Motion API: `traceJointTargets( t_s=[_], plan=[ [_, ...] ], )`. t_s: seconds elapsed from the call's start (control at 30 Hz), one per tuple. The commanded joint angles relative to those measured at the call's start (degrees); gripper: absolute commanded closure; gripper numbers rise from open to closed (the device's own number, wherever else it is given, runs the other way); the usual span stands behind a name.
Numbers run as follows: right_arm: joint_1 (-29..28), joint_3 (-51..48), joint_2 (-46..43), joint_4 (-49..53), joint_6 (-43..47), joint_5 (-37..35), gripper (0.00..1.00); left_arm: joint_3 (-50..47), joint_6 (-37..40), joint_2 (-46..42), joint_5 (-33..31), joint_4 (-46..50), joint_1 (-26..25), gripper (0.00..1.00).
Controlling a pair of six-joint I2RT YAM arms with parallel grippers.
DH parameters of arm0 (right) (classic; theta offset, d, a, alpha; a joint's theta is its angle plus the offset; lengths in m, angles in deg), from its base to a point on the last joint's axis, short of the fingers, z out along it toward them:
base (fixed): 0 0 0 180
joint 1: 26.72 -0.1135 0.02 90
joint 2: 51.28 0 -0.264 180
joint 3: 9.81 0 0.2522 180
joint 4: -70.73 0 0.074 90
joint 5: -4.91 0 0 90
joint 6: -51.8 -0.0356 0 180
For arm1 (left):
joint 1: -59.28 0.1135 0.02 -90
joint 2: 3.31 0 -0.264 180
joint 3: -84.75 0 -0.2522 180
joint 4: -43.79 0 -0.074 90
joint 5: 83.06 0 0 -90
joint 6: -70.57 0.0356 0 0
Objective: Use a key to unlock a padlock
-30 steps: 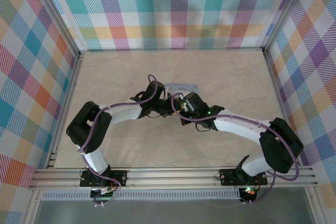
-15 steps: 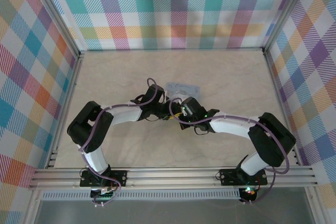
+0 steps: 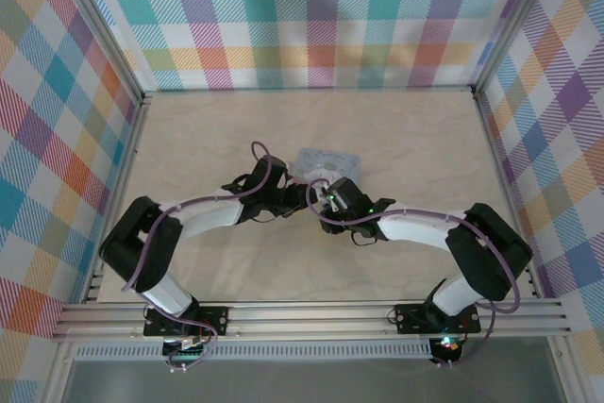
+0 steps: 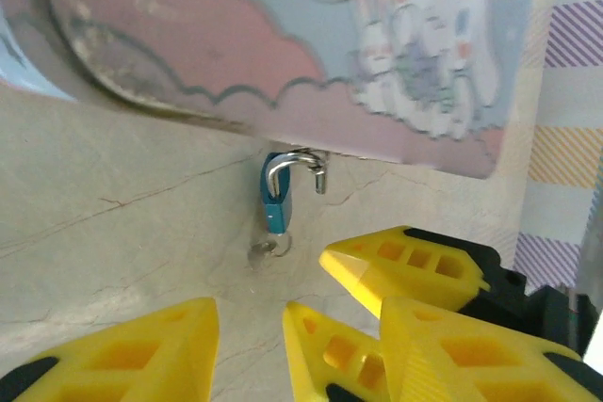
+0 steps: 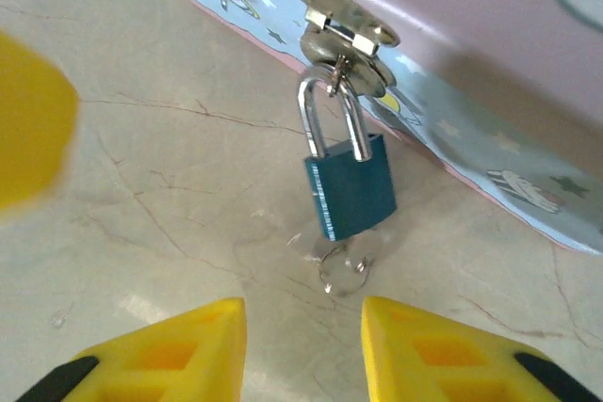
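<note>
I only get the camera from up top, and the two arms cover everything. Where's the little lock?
Observer: The padlock lies on the table, with its silver shackle hooked through the clasp of the tin.
Operator: And where's the key?
Observer: The key is right at the padlock's bottom end. I can't tell if it is in the keyhole.
Operator: Is anybody holding it?
Observer: No. The right gripper is open just short of the key, with nothing between its fingers.
</note>
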Motion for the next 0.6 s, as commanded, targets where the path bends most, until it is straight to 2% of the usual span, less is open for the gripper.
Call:
traceJointTargets(
  t_s=[0.0,0.13,0.2,0.33,0.57],
  plan=[
    [0.02,-1.03,-4.86,2.39,-1.49,-0.25,0.61,2.22,6.17,-4.77,-7.85,8.44,0.45,0.47],
    [1.22,-1.5,-9.18,4.05,-3.29,-0.3,0.58,4.43,9.35,-6.96,-14.69,13.09,1.13,0.4],
    [2.06,-1.23,-11.05,5.11,-4.43,-0.46,0.54,5.12,10.28,-6.96,-16.21,13.39,1.78,0.39],
    [4.63,-0.15,-13.76,8.1,-6.64,-1.14,0.39,7.51,11.92,-4.8,-17.6,13.4,3.24,0.37],
    [11.65,1.56,-14.07,8.98,-9.85,3.21,0.27,12.48,15.23,1.89,-18.67,11.42,4.45,0.36]
  ],
)
